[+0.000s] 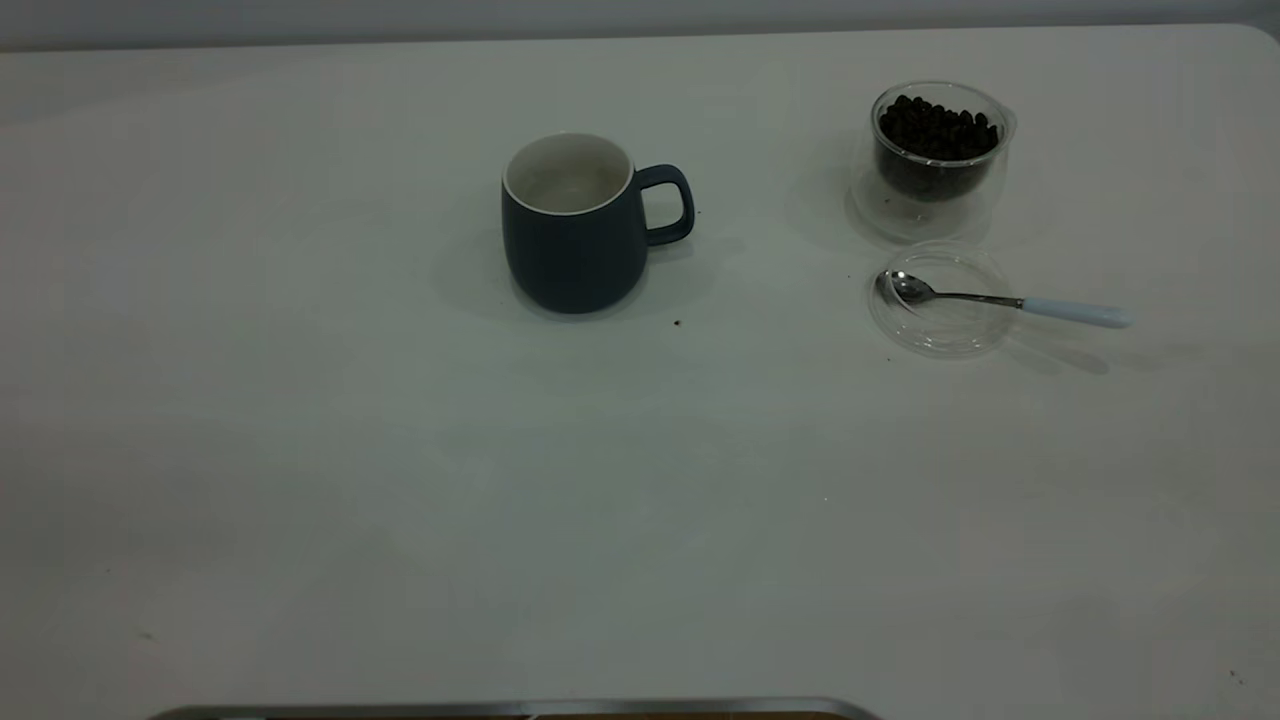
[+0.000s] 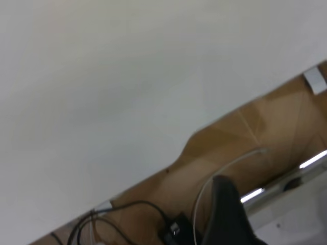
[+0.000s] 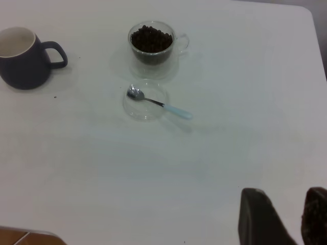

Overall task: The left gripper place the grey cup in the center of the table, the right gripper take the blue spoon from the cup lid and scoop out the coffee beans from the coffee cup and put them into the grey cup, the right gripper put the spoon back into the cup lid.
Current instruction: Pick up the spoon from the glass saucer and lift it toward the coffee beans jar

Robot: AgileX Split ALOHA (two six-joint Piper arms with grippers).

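Observation:
The grey cup (image 1: pixel 575 225) stands upright near the middle of the table (image 1: pixel 300 450), handle to the right; no beans show in its white inside. The coffee cup (image 1: pixel 935 150), holding the coffee beans (image 1: pixel 938 128), stands at the far right. In front of it lies the cup lid (image 1: pixel 940 325), with the blue spoon (image 1: pixel 1075 312) resting bowl-in-lid, handle pointing right. All also show in the right wrist view: cup (image 3: pixel 23 58), coffee cup (image 3: pixel 152 43), lid (image 3: pixel 145 109), spoon (image 3: pixel 176 110). My right gripper (image 3: pixel 288 214) is open, empty, far from them. My left gripper (image 2: pixel 281 209) hangs off the table edge; one finger (image 2: pixel 230 214) shows.
No arm shows in the exterior view. A dark speck (image 1: pixel 677 323) lies beside the grey cup. A metal bar (image 1: pixel 520 708) runs along the table's near edge. In the left wrist view, brown floor (image 2: pixel 245 132) and cables (image 2: pixel 127 214) lie beyond the table edge.

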